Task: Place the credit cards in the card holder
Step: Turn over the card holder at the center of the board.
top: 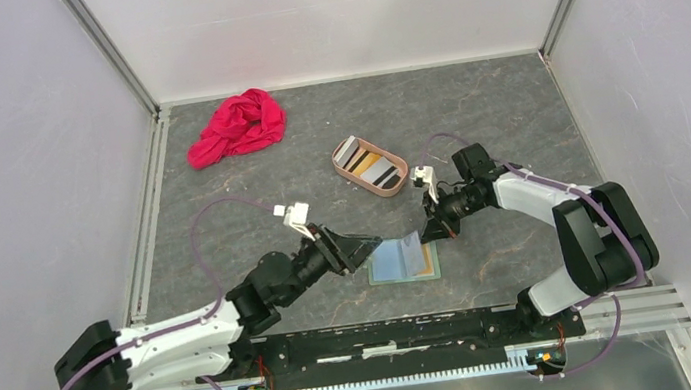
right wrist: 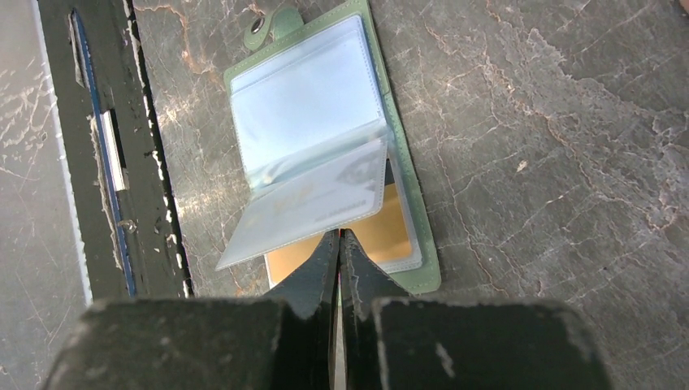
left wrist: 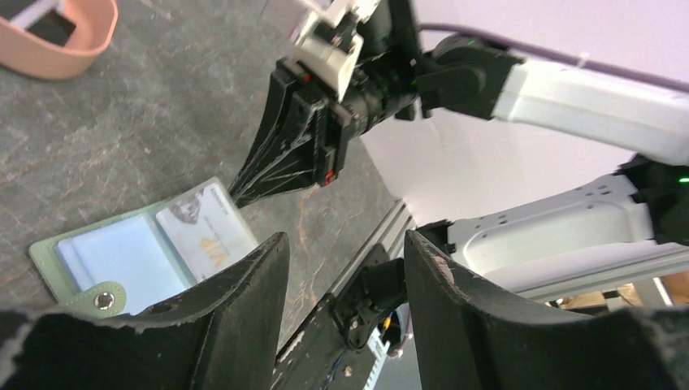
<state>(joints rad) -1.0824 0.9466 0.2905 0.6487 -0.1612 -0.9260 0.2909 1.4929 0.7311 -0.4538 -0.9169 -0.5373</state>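
I had the right claw (right wrist: 340, 237) clenched on a pale plastic sleeve, the card holder (right wrist: 426, 264) straight ahead; left claw (left wrist: 345, 240) gaped empty.

Upper left on my top feed: crumpled red cloth (top: 237, 127).
Middle: pinkish-tan oval tray (top: 387, 190), well apart from the cloth.
Under both: dark grey marbled tabletop (top: 492, 115).
Around: plain white walls (top: 337, 9).

Green card holder (right wrist: 301, 89) open flat, white card (right wrist: 317, 203) sleeved, orange card (right wrist: 390, 236) beneath
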